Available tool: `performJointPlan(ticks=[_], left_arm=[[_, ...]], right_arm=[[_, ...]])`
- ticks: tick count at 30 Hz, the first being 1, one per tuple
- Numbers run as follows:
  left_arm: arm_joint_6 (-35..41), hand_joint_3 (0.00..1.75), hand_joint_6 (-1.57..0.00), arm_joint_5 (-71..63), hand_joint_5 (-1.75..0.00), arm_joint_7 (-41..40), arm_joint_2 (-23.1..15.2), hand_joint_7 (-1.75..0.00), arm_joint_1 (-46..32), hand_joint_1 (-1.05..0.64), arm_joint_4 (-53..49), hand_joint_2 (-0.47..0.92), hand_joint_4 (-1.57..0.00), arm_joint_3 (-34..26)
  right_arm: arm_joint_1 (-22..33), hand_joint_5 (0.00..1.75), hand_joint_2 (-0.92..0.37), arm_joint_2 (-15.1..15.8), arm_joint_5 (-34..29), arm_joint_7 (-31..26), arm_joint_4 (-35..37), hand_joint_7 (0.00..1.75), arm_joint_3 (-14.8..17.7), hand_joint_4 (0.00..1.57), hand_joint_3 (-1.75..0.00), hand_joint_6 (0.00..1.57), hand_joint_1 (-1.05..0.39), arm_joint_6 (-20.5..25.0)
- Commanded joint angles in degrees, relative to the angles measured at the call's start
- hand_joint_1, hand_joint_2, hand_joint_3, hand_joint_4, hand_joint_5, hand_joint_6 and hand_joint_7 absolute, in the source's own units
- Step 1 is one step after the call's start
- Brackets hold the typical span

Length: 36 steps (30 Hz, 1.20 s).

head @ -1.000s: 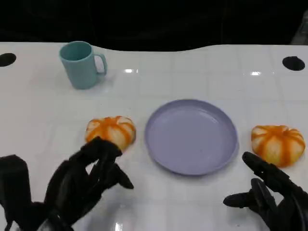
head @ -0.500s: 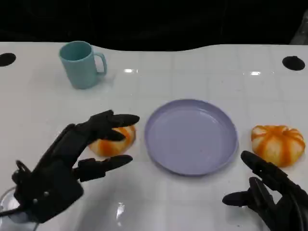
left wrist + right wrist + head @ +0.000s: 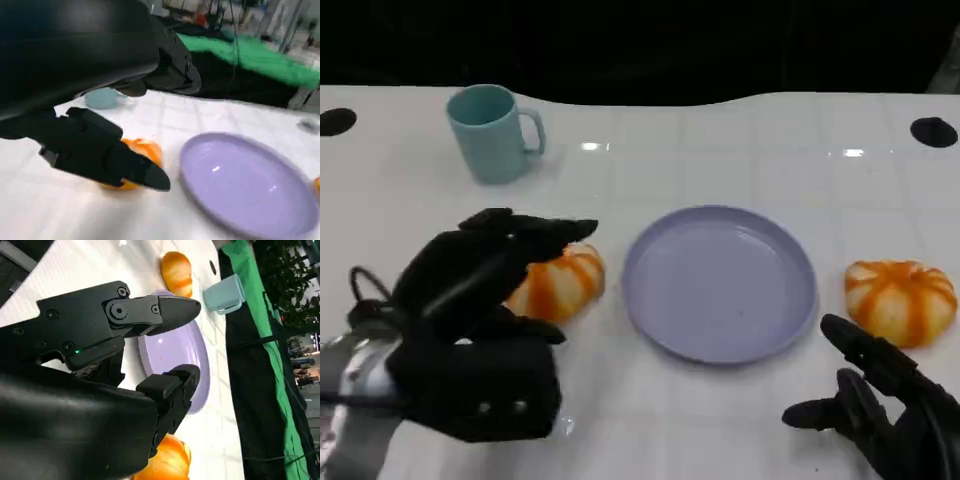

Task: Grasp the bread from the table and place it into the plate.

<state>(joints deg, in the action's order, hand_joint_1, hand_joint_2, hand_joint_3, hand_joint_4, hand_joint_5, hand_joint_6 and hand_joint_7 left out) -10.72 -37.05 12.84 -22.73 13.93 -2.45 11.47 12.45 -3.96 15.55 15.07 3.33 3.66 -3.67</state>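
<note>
On the white table [image 3: 740,150] sat two orange-striped buns either side of the lavender plate [image 3: 720,282]. The left bread [image 3: 560,283] lay just beside the plate's left rim, not quite touching it; it was a rounded bun, a little wider than deep, its long axis running across the table and its stripes fanning out from the top. The right bread [image 3: 901,300] rested just off the plate's right rim, domed side up as well.

The left hand [image 3: 485,300] was at the left bread's left side, palm sideways, fingers spread and reaching toward the plate, the upper fingers arched above the bun and the thumb low at its near side. From the left wrist view a fingertip lay in front of the bun, but whether it touched, I couldn't tell; nothing was gripped. The right hand [image 3: 885,410] sat low at the near right, fingers apart and pointing toward the plate, holding nothing. A teal mug [image 3: 492,133] stood upright at the far left, well apart.
</note>
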Motion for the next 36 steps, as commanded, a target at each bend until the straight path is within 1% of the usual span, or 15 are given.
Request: performJointPlan(ticks=[1,7,9,11,13,16,19,22,24,30,36], left_arm=[[4.63,0.01,-0.14,-5.85,-0.19,2.11,-1.05,0.00,5.08,-0.24,-3.09,0.74,0.00,4.34],[10.88,0.02,-0.13,-11.56,-0.15,1.46,1.19,0.00,11.32,-0.16,-11.60,0.77,-0.02,9.86],[11.50,0.02,-0.13,-12.55,-0.16,-1.02,2.50,0.00,13.68,-0.17,-16.21,0.78,-0.04,11.33],[12.54,0.01,-0.13,-13.45,-0.15,-2.51,3.85,0.00,16.12,-0.22,-20.76,0.77,-0.05,12.83],[13.06,0.00,-0.14,-13.47,-0.14,-3.20,4.39,0.00,17.43,-0.26,-23.14,0.76,-0.05,13.71],[12.83,0.00,-0.17,-13.06,-0.15,-6.30,6.01,-0.01,19.83,-0.30,-29.04,0.74,-0.08,14.86],[11.99,0.00,-0.19,-12.32,-0.14,-9.97,8.04,-0.02,22.37,-0.29,-36.40,0.73,-0.10,15.89],[11.25,0.00,-0.20,-11.75,-0.14,-12.01,9.35,-0.01,24.69,-0.32,-42.20,0.73,-0.11,17.01],[10.66,0.00,-0.20,-11.26,-0.13,-12.94,10.26,-0.01,26.21,-0.35,-46.08,0.74,-0.13,17.63],[9.05,0.00,-0.22,-10.21,-0.11,-15.61,12.32,-0.01,29.81,-0.39,-55.85,0.74,-0.17,19.15],[8.15,0.00,-0.26,-8.91,-0.09,-16.34,13.65,-0.01,31.88,-0.34,-62.07,0.75,-0.20,20.36]], right_arm=[[0.54,0.91,-0.92,0.47,0.49,-0.35,-1.14,0.21,0.43,0.86,-0.32,1.08,-0.75,0.30],[0.59,0.92,-0.92,0.66,0.36,0.20,-0.92,0.21,0.34,0.85,-0.33,1.05,-0.75,-0.29],[0.67,0.93,-0.92,0.60,0.21,-0.10,-1.18,0.21,0.29,0.85,-0.33,1.06,-0.75,-0.01],[0.72,0.93,-0.92,0.58,0.38,0.06,-1.13,0.21,0.36,0.85,-0.33,1.06,-0.75,-0.09],[0.70,0.93,-0.92,0.60,0.51,0.27,-0.95,0.21,0.42,0.85,-0.33,1.05,-0.75,-0.24],[0.89,0.93,-0.92,0.52,0.55,0.20,-1.37,0.21,0.33,0.85,-0.33,1.05,-0.75,-0.02],[1.20,0.94,-0.92,0.54,0.02,-0.15,-1.94,0.22,0.07,0.84,-0.33,1.05,-0.75,-0.02],[1.47,0.95,-0.92,0.44,-0.07,-0.54,-2.55,0.22,-0.02,0.84,-0.34,1.05,-0.75,0.54],[1.63,0.95,-0.92,0.46,0.04,-0.50,-2.87,0.22,-0.05,0.84,-0.34,1.05,-0.75,0.79],[1.98,0.96,-0.92,0.21,0.48,-0.53,-3.71,0.23,-0.01,0.83,-0.33,1.05,-0.75,1.45],[2.05,0.96,-0.92,0.31,0.83,-0.16,-3.73,0.23,0.23,0.82,-0.33,1.05,-0.74,1.55]])
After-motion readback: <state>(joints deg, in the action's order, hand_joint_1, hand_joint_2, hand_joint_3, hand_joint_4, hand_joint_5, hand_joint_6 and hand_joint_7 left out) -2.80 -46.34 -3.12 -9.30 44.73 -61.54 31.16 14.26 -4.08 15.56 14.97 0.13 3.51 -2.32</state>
